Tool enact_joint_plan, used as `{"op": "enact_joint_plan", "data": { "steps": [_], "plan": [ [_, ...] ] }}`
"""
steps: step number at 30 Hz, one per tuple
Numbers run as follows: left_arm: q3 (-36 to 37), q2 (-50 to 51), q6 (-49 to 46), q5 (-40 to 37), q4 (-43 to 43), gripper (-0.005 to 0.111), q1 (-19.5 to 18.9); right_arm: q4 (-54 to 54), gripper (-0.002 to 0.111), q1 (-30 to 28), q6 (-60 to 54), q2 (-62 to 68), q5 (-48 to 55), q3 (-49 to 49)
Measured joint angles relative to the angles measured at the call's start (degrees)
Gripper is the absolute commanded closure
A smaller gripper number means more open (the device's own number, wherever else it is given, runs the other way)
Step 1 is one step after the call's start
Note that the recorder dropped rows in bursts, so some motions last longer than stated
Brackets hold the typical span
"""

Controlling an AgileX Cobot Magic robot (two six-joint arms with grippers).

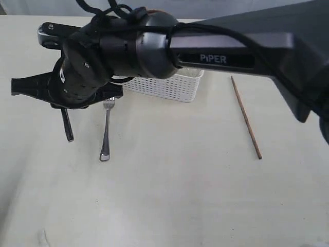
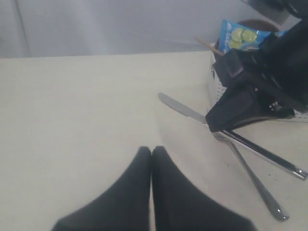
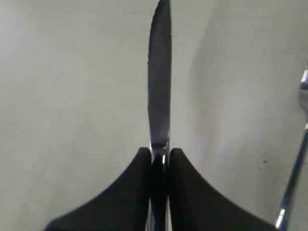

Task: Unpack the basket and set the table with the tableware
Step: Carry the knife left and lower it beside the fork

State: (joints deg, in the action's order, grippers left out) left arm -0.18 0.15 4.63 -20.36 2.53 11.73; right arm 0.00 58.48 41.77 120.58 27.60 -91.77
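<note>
The right gripper (image 3: 160, 153) reaches across to the left side of the outside view. Its black fingers are pinched narrow on a shiny steel knife (image 3: 160, 77), just where the blade meets the handle. The knife is low over the wide cream-white table (image 1: 169, 195), left of the middle. I cannot tell if it is touching the table yet. Just beside it, to its right, a shiny steel fork (image 1: 106, 128) lies flat on the table. Its points face the white plastic basket with little holes in its sides (image 1: 167, 86). Far to the right, one thin brown wooden chopstick (image 1: 245, 117) lies on the table too. The left gripper (image 2: 151, 153) hangs over bare table with its fingers pressed together and nothing in them.

I think the job is only partly done. The fork and one chopstick are out, and the knife looks nearly in place. The basket is not empty. In the left wrist view, a blue snack bag (image 2: 238, 36) and a thin wooden stick (image 2: 204, 43) poke out of it. What else is inside is hidden.
</note>
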Motion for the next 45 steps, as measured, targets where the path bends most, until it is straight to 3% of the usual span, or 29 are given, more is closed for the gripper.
{"op": "enact_joint_plan", "data": {
  "steps": [15,35,39,45],
  "plan": [
    [0.0,0.0,0.0,0.0,0.0,0.107,0.0,-15.6,0.109,4.1,0.25,0.0,11.58,-3.6],
    [0.0,0.0,0.0,0.0,0.0,0.107,0.0,-17.67,0.109,5.89,0.31,0.0,14.52,-4.78],
    [0.0,0.0,0.0,0.0,0.0,0.107,0.0,-26.04,0.109,6.19,7.95,1.13,20.48,-10.74],
    [0.0,0.0,0.0,0.0,0.0,0.107,0.0,-29.97,0.109,6.19,23.39,5.48,18.0,-13.06]
  ]
}}
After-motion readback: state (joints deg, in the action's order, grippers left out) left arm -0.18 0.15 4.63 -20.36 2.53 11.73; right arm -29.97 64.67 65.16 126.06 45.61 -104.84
